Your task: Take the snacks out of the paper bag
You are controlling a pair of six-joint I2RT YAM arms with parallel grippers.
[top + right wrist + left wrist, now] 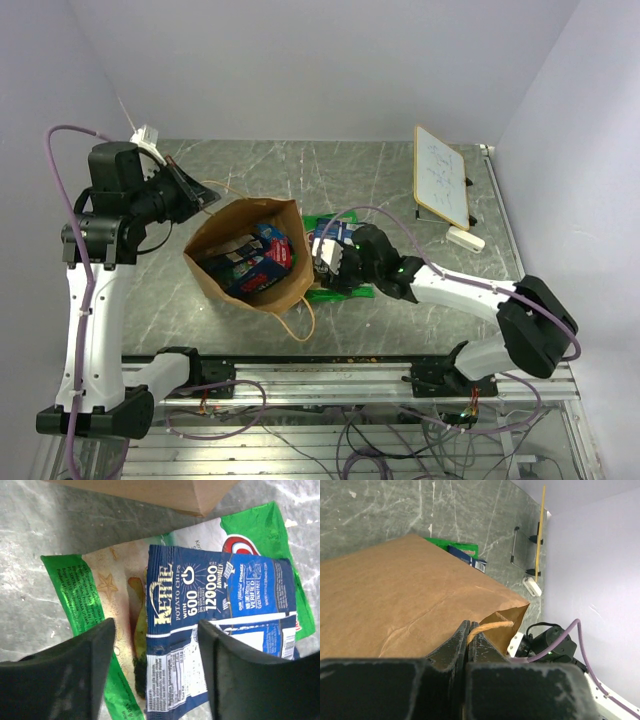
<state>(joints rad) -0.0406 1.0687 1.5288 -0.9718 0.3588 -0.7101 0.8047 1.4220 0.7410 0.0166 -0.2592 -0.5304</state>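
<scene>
The left gripper (470, 632) is pinching the handle (492, 625) of the paper bag (296, 285), centre frame, with snacks (252, 265) inside. Beside its right edge, the right gripper (156, 640) is hovering, spread, over a blue packet (220, 592) overlapping a green packet (75, 587).

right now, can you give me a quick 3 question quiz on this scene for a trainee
1. True or false: the left end effector is shut on the bag by its handle.
2. The blue packet below the open right end effector lies on: A) a green packet B) a whiteboard C) the bag.
3. Are there snacks inside the bag?

Key: 1 true; 2 A; 3 yes.
</scene>
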